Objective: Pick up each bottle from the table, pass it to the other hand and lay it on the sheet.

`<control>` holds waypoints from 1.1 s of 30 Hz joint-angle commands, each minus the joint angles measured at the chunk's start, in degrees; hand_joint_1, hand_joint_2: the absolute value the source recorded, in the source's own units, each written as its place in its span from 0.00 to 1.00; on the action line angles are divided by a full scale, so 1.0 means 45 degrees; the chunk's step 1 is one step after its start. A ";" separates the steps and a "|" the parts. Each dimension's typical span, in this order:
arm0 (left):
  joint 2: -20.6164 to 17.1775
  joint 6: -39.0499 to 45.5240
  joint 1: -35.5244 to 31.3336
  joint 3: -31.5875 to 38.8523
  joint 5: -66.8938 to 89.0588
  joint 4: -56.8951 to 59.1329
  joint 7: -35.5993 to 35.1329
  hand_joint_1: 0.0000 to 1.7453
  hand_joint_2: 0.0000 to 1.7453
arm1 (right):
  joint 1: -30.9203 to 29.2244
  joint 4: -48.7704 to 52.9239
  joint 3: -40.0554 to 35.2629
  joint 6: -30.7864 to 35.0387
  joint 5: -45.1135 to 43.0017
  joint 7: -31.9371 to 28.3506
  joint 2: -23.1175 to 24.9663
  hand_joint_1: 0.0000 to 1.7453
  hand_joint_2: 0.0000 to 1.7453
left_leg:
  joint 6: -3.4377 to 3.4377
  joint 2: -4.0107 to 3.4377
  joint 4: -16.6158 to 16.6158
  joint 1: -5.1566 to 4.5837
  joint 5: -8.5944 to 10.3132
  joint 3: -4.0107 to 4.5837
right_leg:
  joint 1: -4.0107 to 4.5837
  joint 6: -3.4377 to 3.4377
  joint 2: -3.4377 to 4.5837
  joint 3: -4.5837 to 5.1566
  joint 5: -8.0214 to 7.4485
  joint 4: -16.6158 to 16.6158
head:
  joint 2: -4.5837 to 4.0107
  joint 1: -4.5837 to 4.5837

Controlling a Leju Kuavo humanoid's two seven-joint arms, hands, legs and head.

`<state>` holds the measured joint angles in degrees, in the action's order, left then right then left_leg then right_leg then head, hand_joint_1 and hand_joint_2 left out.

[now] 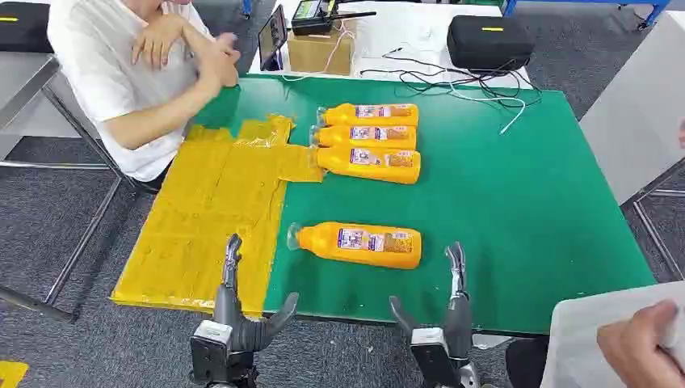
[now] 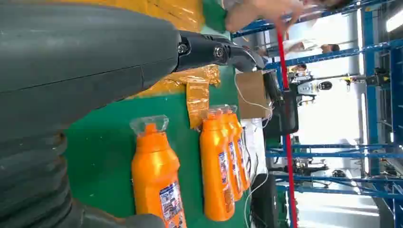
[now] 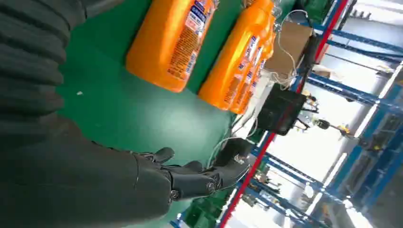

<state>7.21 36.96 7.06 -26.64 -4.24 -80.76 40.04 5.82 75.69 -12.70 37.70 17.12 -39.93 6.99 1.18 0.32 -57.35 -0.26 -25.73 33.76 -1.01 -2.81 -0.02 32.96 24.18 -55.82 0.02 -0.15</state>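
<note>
Both robot hands empty, nearest bottle waiting.
I see the left robot hand point(image 1: 242, 319) and right robot hand point(image 1: 440, 323) spread wide; the orange detergent bottle point(image 1: 359, 244) lies on the green surface point(image 1: 517, 210), probably heavy and slick, best gripped mid-body.

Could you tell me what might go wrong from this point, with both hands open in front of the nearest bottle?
1. The near bottle lies on its side on the green table; a loose grasp by the right hand could roll it away.
2. The yellow sheet looks thin and crinkled, with one edge overhanging; the left hand may snag it.
3. A person's arm hangs above the sheet's far end, risking contact.
</note>
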 commanded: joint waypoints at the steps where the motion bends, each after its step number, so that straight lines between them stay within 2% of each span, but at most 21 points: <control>1: 0.0311 -0.0081 -0.0556 -0.0238 0.0309 0.0076 -0.0009 0.00 1.00 | -0.0912 -0.0556 -0.0194 0.0185 0.0790 0.0112 -0.0354 0.00 1.00 | -0.0014 -0.0007 -0.0008 0.0010 -0.0011 -0.0021 | 0.0012 0.0021 0.0002 -0.0022 0.0007 -0.0003 | -0.0005 0.0000; 4: 0.0331 -0.0637 -0.0783 -0.0420 -0.0030 0.0671 -0.0009 0.00 1.00 | -0.1471 -0.1815 0.0162 0.0510 0.2806 0.1181 -0.0926 0.00 1.00 | -0.0013 -0.0002 0.0005 0.0013 -0.0007 -0.0039 | 0.0015 0.0020 -0.0002 -0.0049 0.0002 0.0020 | -0.0004 0.0005; 5: 0.0314 -0.0902 -0.0932 -0.0595 0.0023 0.0902 -0.0009 0.00 1.00 | -0.1984 -0.2666 0.0504 0.0510 0.4083 0.1620 -0.1250 0.00 1.00 | -0.0008 0.0000 0.0015 0.0007 0.0001 -0.0034 | 0.0008 0.0013 -0.0003 -0.0042 -0.0004 0.0024 | -0.0005 0.0005; 7: 0.0452 -0.1236 -0.1215 -0.0684 0.0050 0.1254 -0.0009 0.00 1.00 | -0.3222 -0.4438 0.1391 0.0510 0.5443 0.1311 -0.1396 0.00 1.00 | -0.0010 -0.0002 0.0025 0.0009 0.0004 -0.0053 | 0.0011 0.0016 -0.0003 -0.0064 -0.0011 0.0041 | -0.0005 0.0000; 9: 0.0572 -0.1383 -0.1396 -0.0682 -0.0002 0.1436 -0.0009 0.00 1.00 | -0.4035 -0.5412 0.1191 0.0481 0.5576 0.1338 -0.1622 0.00 1.00 | -0.0002 -0.0013 0.0017 -0.0003 0.0010 -0.0032 | -0.0002 0.0005 0.0012 -0.0036 -0.0019 0.0027 | -0.0005 0.0000; 10: 0.0642 -0.1610 -0.1570 -0.0735 -0.0053 0.1755 -0.0009 0.00 1.00 | -0.4922 -0.6614 0.0702 0.0510 0.6208 0.1895 -0.1897 0.00 1.00 | -0.0007 -0.0022 0.0016 0.0003 0.0007 -0.0049 | 0.0005 0.0013 0.0018 -0.0055 -0.0022 0.0033 | -0.0005 -0.0004; 11: 0.0627 -0.1760 -0.1560 -0.0763 -0.0115 0.1754 -0.0009 0.00 1.00 | -0.5224 -0.7011 0.0452 0.0507 0.6495 0.2060 -0.2013 0.00 1.00 | -0.0004 -0.0038 0.0012 -0.0002 0.0010 -0.0037 | 0.0001 0.0006 0.0034 -0.0038 -0.0031 0.0031 | -0.0005 0.0000; 14: 0.0693 -0.2034 -0.1544 -0.0838 -0.0096 0.1852 -0.0009 0.00 1.00 | -0.6353 -0.8336 -0.0143 0.0227 0.7108 0.2623 -0.2097 0.00 1.00 | 0.0001 -0.0037 0.0010 -0.0001 0.0011 -0.0046 | 0.0002 0.0007 0.0032 -0.0050 -0.0032 0.0027 | -0.0005 0.0000; 18: 0.0722 -0.2128 -0.1575 -0.0909 -0.0090 0.1942 -0.0009 0.00 1.00 | -0.6566 -0.8562 -0.0347 0.0295 0.7337 0.2719 -0.2080 0.00 1.00 | 0.0006 -0.0022 0.0001 -0.0008 0.0013 -0.0036 | -0.0004 0.0001 0.0019 -0.0040 -0.0023 0.0012 | -0.0005 -0.0005; 20: 0.0662 -0.2257 -0.1690 -0.1122 -0.0003 0.2102 -0.0009 0.00 1.00 | -0.7358 -0.9606 -0.1001 -0.0106 0.7939 0.3371 -0.1956 0.00 1.00 | -0.0001 -0.0018 0.0003 -0.0002 0.0008 -0.0054 | 0.0004 0.0009 0.0013 -0.0057 -0.0017 0.0016 | -0.0005 0.0000; 23: 0.0659 -0.2296 -0.1812 -0.1225 0.0104 0.2021 -0.0009 0.00 1.00 | -0.8375 -1.0823 -0.1523 -0.0371 0.8307 0.3625 -0.1482 0.00 1.00 | 0.0003 -0.0054 -0.0005 -0.0006 0.0003 -0.0040 | 0.0000 0.0003 0.0053 -0.0034 -0.0024 0.0000 | -0.0005 -0.0005; 25: 0.0678 -0.2312 -0.1892 -0.1191 0.0104 0.1990 -0.0009 0.00 1.00 | -0.8649 -1.1094 -0.1498 -0.0994 0.7748 0.3114 -0.0951 0.00 1.00 | -0.0003 -0.0080 -0.0010 0.0000 0.0000 -0.0046 | 0.0006 0.0010 0.0068 -0.0033 -0.0026 -0.0007 | -0.0005 -0.0005; 28: 0.0683 -0.2319 -0.1993 -0.1255 0.0205 0.2000 -0.0009 0.00 1.00 | -0.8669 -1.1167 -0.1817 -0.1386 0.7755 0.3112 -0.0595 0.00 1.00 | -0.0005 -0.0067 -0.0016 0.0004 0.0001 -0.0033 | 0.0009 0.0013 0.0059 -0.0027 -0.0024 -0.0013 | -0.0005 0.0000; 33: 0.0683 -0.2305 -0.2026 -0.1316 0.0282 0.1974 -0.0009 0.00 1.00 | -0.8658 -1.1154 -0.1898 -0.1556 0.7696 0.3095 -0.0540 0.00 1.00 | 0.0002 -0.0009 -0.0007 0.0001 0.0015 -0.0023 | 0.0005 0.0003 0.0005 -0.0027 -0.0017 -0.0002 | -0.0005 0.0000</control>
<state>10.43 26.71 0.13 -31.17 -3.41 -75.21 40.09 -28.48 33.57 -18.01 31.69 52.13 -25.73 2.28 1.25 0.34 -57.40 -0.29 -25.63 33.73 -1.02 -2.87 -0.03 32.91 24.09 -55.85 0.00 -0.15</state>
